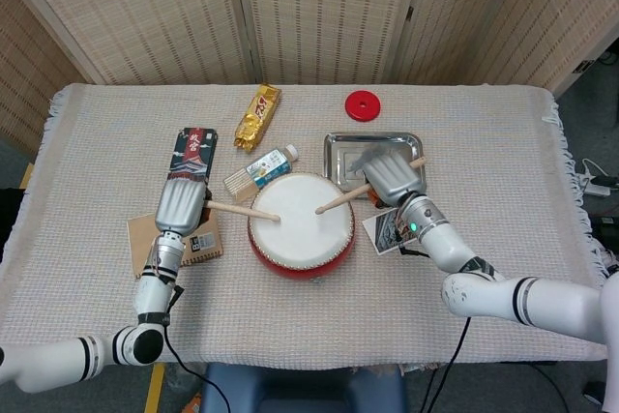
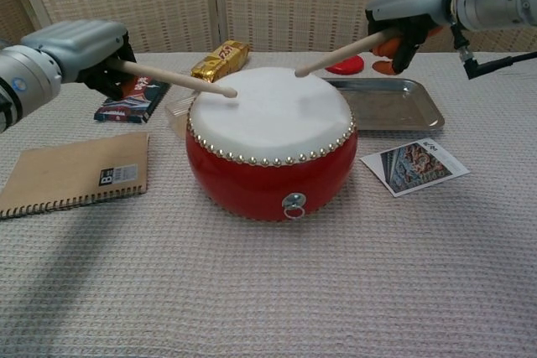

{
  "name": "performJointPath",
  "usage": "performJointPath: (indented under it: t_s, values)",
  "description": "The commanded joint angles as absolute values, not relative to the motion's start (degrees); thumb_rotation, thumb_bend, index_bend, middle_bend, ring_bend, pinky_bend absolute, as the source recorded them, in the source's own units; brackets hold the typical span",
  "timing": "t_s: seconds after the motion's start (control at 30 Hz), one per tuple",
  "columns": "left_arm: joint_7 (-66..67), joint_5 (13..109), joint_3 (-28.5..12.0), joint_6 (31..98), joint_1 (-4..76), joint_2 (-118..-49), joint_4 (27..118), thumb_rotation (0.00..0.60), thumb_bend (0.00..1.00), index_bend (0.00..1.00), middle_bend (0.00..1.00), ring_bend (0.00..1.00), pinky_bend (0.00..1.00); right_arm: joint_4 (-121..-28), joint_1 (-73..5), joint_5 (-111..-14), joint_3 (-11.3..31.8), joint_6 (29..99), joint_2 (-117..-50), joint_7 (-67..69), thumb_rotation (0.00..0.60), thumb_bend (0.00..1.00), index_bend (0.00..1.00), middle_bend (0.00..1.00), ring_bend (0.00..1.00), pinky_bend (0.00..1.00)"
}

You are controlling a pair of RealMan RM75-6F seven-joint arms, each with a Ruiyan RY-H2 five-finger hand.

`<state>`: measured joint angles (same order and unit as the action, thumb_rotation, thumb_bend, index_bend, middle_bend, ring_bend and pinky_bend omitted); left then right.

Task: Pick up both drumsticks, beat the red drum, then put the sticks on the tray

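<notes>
The red drum (image 1: 300,229) sits near the middle of the cloth-covered worktop (image 1: 484,142), its white skin facing up. Just right and slightly far of it lies the metal tray (image 1: 338,147), with a picture card (image 2: 414,166) on the cloth near the tray. A red disc (image 1: 363,104) lies further back, well apart from the drum. Far of the drum are a gold snack packet (image 1: 256,116), a small bottle (image 1: 270,165) lying on its side close to the drum's far-left rim, and a dark packet (image 1: 192,155) to the left. A brown notebook (image 2: 71,173) lies on the left.

The left hand (image 1: 180,208) hovers above the notebook's far edge, fingers wrapped round the left drumstick (image 2: 176,80), whose tip reaches over the skin's left part. The right hand (image 1: 391,177) is raised over the tray's near edge, gripping the right drumstick (image 2: 336,54); its tip hangs just above the skin's far right part.
</notes>
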<state>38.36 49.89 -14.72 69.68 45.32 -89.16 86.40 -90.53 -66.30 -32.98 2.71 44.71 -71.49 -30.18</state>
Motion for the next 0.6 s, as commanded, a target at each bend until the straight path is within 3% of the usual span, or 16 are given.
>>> performJointPath:
  t_s: [0.03, 0.23, 0.37, 0.6]
  values:
    - [37.43, 51.72, -15.44, 71.46, 44.47, -86.97, 89.06, 0.600, 0.61, 0.97, 1.00, 1.00, 1.00, -85.12, -67.68, -29.31, 0.03, 42.96, -76.31, -33.99, 0.600, 0.45, 1.00, 1.00, 1.00, 1.00]
    - [36.77, 52.67, -15.74, 72.37, 43.70, -85.16, 91.32, 0.600, 0.61, 0.97, 1.00, 1.00, 1.00, -83.28, -67.78, -27.96, 0.86, 43.02, -77.87, -33.54, 0.600, 0.45, 1.00, 1.00, 1.00, 1.00]
    - [34.14, 54.82, -14.79, 73.41, 41.56, -82.69, 93.33, 0.600, 0.61, 0.97, 1.00, 1.00, 1.00, -87.32, -63.66, -32.54, 5.55, 42.31, -70.74, -23.63, 0.600, 0.46, 1.00, 1.00, 1.00, 1.00]
    - [32.40, 57.27, -13.80, 74.45, 39.76, -81.07, 94.19, 0.600, 0.60, 0.97, 1.00, 1.00, 1.00, -78.06, -59.74, -36.90, 6.08, 37.04, -71.49, -15.65, 0.600, 0.46, 1.00, 1.00, 1.00, 1.00]
